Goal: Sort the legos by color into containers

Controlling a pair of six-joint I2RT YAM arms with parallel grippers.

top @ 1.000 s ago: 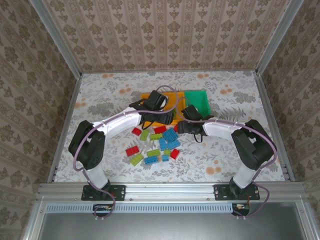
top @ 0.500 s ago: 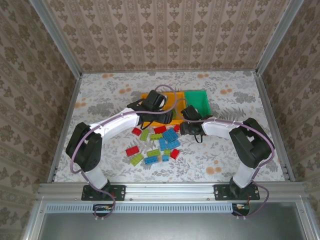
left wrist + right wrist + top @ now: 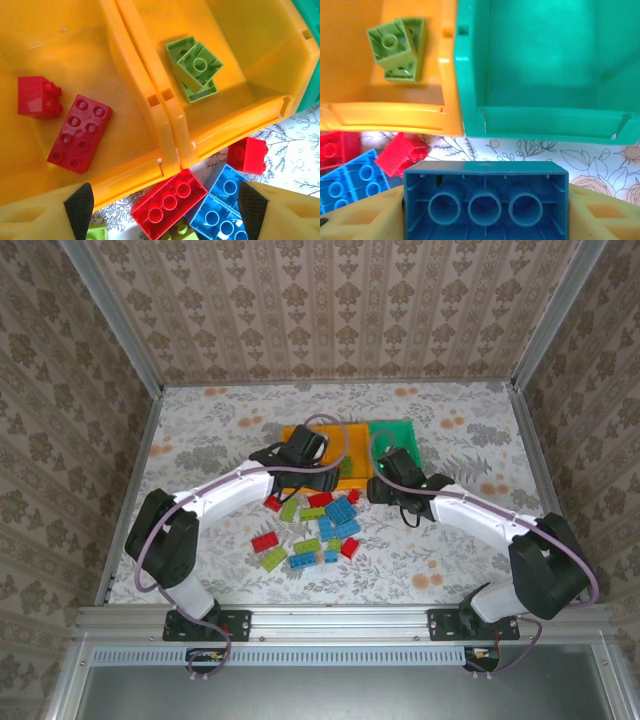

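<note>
Beside the bare green plastic bin (image 3: 540, 122), orange-yellow bins (image 3: 165, 115) hold four studded bricks (image 3: 80, 132); most lie loose, right gripper (image 3: 485, 210) clamping a blue plastic brick (image 3: 485, 180), left gripper (image 3: 166, 205) spread empty.

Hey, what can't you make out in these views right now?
Top view: the left arm covers much of the orange bins, hiding their contents.
Right wrist view: the green bin runs off the top edge; its far end is unseen.
Left wrist view: the lime bricks overlap, so their count is unclear.
Right wrist view: the blue brick in the right gripper shows its underside; its studs are hidden.
</note>
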